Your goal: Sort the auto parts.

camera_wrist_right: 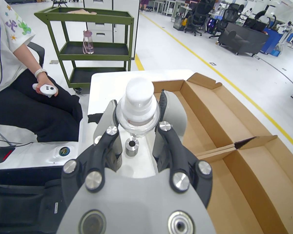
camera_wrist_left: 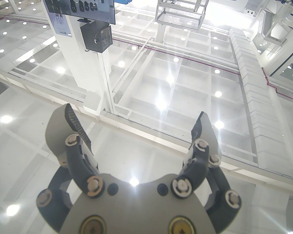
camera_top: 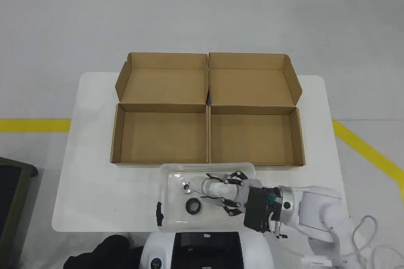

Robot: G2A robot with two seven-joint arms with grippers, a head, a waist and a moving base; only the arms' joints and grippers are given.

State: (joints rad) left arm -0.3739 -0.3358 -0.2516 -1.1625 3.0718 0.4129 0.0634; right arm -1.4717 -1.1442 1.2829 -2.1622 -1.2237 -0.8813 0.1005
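A white table (camera_top: 87, 168) with rounded corners carries two open cardboard boxes side by side, touching along their shared wall: the left box (camera_top: 160, 138) and the right box (camera_top: 252, 138). Each has its lid folded back flat towards the far edge of the table. A clear plastic tray (camera_top: 167, 173) sits at the near edge, just in front of the seam between the two boxes and close to their front walls.

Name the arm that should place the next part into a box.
Probably right. The right gripper is shut on the white part, beside the open cardboard boxes. The left gripper is open, empty, pointing at the ceiling.
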